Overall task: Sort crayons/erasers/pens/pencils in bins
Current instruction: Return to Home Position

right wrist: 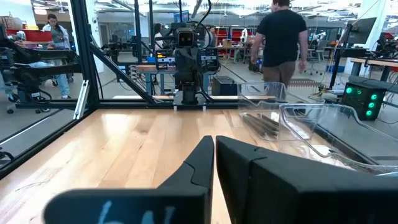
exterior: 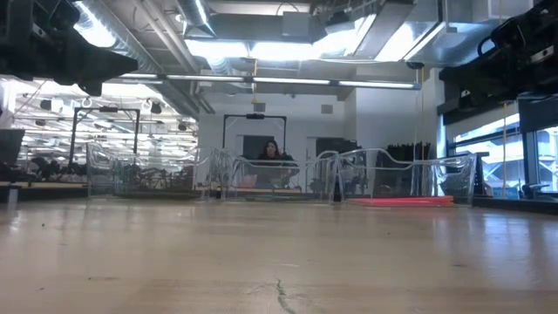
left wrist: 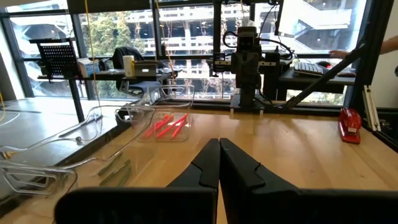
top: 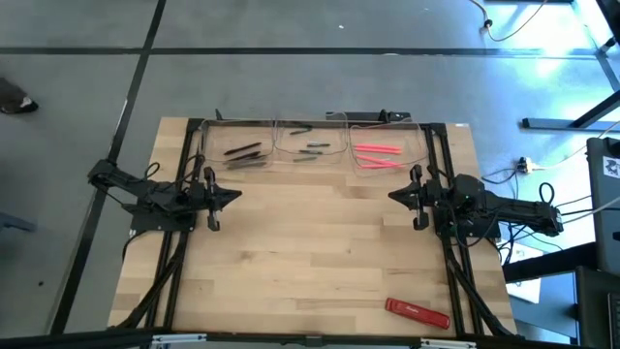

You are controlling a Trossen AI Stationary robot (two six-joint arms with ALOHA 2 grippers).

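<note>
Three clear bins stand in a row along the table's far edge. The left bin (top: 240,147) holds black-brown sticks (top: 244,152). Short grey-green ones (top: 310,151) lie in the middle bin (top: 308,138), and pink-red ones (top: 376,155) in the right bin (top: 387,145). My left gripper (top: 239,197) hangs shut above the table's left side and points level toward the right. Opposite it, my right gripper (top: 390,195) is shut and points left. Both are clear of the bins and hold nothing. The left wrist view shows the pink sticks (left wrist: 166,126); the right wrist view shows the dark ones (right wrist: 264,124).
A red stapler (top: 418,312) with white marks lies near the table's front right corner. Black frame rails (top: 184,174) run along both sides and the far edge. Bare wood (top: 310,252) spreads between the arms. People stand in the room beyond the table (right wrist: 281,37).
</note>
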